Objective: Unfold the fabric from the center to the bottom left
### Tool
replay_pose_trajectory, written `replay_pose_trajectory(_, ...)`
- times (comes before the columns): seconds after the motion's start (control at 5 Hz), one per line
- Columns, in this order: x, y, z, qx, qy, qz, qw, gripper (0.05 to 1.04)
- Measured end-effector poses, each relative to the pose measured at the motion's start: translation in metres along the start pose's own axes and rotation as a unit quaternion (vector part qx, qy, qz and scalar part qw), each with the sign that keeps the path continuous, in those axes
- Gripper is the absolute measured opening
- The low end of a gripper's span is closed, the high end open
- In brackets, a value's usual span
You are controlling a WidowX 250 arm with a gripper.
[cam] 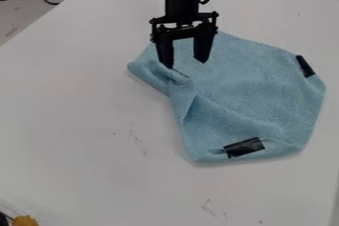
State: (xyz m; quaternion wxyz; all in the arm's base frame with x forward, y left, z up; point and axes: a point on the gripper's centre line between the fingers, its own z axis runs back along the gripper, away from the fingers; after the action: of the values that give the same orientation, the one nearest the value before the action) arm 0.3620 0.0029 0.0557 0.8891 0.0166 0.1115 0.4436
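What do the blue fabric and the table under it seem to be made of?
The blue fabric looks like soft terry or microfibre cloth, matt, judging by its fuzzy surface and thick, rounded folds. The table has a smooth white top, perhaps laminate or painted board, with only faint shading; its core cannot be told.

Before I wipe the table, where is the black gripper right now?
The black two-finger gripper hangs at the top centre of the camera view, over the upper-left part of the light blue cloth.
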Motion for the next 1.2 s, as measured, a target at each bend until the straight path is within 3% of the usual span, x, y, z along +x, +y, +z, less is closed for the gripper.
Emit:
replay_pose_trajectory(0.6, 0.018, -0.007, -0.03, 0.04, 0.026, 0.023, 0.9986, 1.0)
replay_pose_trajectory(1.2, 0.023, 0.003, -0.041, 0.066, 0.039, 0.044, 0.9961, 1.0)
